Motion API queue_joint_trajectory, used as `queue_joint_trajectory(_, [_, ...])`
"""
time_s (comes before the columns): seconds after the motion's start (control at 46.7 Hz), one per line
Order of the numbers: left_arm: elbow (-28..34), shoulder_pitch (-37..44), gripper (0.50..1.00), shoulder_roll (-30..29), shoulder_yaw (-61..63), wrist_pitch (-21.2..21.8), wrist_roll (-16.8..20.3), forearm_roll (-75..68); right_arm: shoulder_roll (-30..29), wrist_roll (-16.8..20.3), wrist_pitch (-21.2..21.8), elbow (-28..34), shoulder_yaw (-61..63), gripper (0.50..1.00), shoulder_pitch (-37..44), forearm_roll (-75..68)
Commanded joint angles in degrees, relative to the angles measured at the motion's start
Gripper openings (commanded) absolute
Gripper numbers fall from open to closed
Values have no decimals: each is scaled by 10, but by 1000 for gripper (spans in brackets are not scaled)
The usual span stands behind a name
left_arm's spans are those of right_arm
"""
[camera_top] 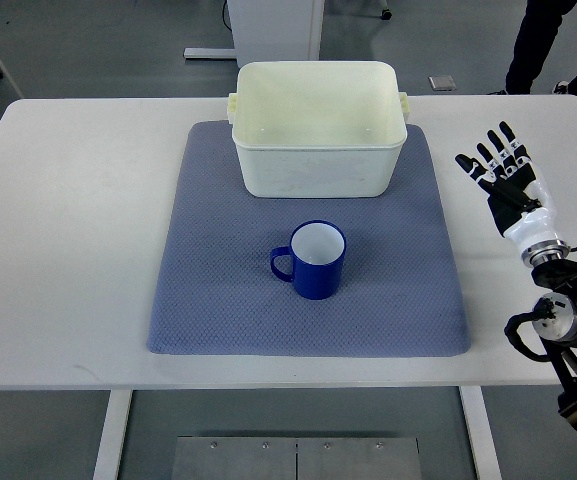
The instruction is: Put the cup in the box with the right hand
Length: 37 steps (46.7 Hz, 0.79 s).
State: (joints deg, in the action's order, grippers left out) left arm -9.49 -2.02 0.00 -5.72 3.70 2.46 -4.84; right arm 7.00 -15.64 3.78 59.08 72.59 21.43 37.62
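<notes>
Top view: blue cup (315,259) upright on gray mat (208,300), just in front of cream box (318,170). Right hand (503,170) over bench (68,250), well right of mat, fingers spread, holding nothing.

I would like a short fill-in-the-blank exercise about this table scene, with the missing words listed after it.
1. The blue cup stands upright on the ____ mat.
2. The cup's handle points toward the picture's ____ side.
3. The white box sits at the far end of the mat and holds ____.
4. The right hand is over the table with its fingers ____, holding nothing.

Missing words: grey-blue; left; nothing; spread
</notes>
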Motion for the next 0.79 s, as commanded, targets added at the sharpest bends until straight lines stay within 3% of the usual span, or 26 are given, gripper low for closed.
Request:
queue_joint_trajectory(0.0, [0, 0, 1000, 0, 0, -4, 0, 0, -1, 0, 1, 0, 0, 1000, 0, -1])
queue_joint_trajectory(0.235, [-1, 0, 1000, 0, 2, -6, 0, 0, 0, -1, -1, -1, 0, 1000, 1, 0])
queue_joint_trajectory(0.407, [0, 0, 1000, 0, 2, -5, 0, 0, -1, -26, -6, -5, -1, 1000, 0, 0])
queue_joint_trajectory(0.77, [0, 0, 1000, 0, 0, -5, 0, 0, 11, -21, 3, -5, -24, 1000, 1, -1])
